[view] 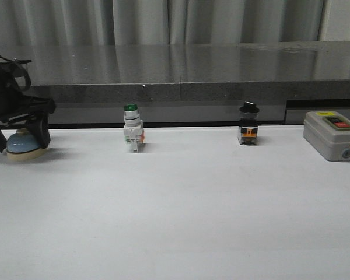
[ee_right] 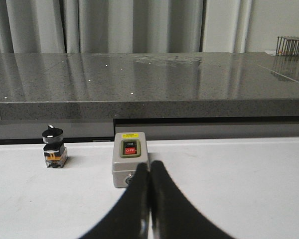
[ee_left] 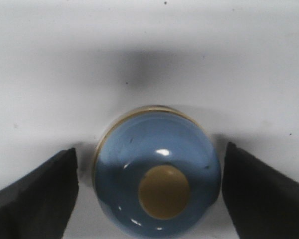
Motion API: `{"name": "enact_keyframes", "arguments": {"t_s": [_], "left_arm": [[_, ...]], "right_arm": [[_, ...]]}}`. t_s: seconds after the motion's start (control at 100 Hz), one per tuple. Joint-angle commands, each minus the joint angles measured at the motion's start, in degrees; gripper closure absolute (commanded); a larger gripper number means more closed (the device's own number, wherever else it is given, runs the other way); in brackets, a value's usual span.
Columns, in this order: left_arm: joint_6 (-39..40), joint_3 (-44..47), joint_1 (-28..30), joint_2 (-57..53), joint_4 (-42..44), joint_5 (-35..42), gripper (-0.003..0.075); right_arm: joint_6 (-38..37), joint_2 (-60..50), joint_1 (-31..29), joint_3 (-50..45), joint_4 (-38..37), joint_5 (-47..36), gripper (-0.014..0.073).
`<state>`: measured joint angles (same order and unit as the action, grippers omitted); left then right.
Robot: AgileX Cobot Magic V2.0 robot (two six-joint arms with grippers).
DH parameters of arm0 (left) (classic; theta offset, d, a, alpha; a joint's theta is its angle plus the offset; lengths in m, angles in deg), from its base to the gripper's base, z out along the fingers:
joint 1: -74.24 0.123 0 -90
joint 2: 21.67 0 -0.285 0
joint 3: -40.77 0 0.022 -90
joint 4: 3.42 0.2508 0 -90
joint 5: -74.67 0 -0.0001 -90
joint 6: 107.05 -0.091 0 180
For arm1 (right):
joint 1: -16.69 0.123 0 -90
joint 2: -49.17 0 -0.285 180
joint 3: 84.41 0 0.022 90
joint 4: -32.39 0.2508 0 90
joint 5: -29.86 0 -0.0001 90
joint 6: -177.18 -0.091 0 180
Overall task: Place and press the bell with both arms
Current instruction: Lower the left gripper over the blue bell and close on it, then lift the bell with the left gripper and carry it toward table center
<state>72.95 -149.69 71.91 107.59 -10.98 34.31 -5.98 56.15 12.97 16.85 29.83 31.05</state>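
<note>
The light-blue bell [view: 24, 146] with its cream base stands on the white table at the far left. From above, its cream button [ee_left: 164, 191] shows in the middle of the blue dome [ee_left: 139, 144]. My left gripper [view: 20, 140] straddles the bell, open, one dark finger [ee_left: 40, 191] on each side of the dome; a narrow strip of table shows between finger and bell on one side, and the other finger is almost touching. My right gripper [ee_right: 149, 169] is shut with nothing between its fingers, and it points at a grey switch box. It does not show in the front view.
A green-capped white switch [view: 132, 129] and a black-capped switch [view: 248, 125] stand along the table's back edge. The grey on/off box [view: 332, 135] sits at the far right, just ahead of the right fingertips [ee_right: 139, 174]. A raised grey stone ledge [view: 181, 70] runs behind.
</note>
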Motion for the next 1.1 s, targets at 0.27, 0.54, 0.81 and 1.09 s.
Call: {"name": "enact_keyframes", "arguments": {"t_s": [0.27,0.54,0.81,1.09], "left_arm": [[0.0,-1.75,-0.3,-4.2,-0.56,1.94,0.0377],[0.0,-1.75,-1.65,-11.73,-0.42,0.05,0.0377],[-1.01,-1.75,-9.5,-18.84,-0.42,-1.33,0.0377],[-1.01,-1.75,-23.04,-19.81,-0.42,-4.92,0.0377]], "right_arm": [[0.0,-0.87,0.08,0.87,-0.66,-5.2,0.0654],[0.0,-0.87,0.08,0.87,-0.66,-5.2,0.0654],[0.0,-0.87,0.08,0.87,-0.66,-5.2,0.0654],[0.0,-0.87,0.08,0.87,-0.66,-5.2,0.0654]]}}
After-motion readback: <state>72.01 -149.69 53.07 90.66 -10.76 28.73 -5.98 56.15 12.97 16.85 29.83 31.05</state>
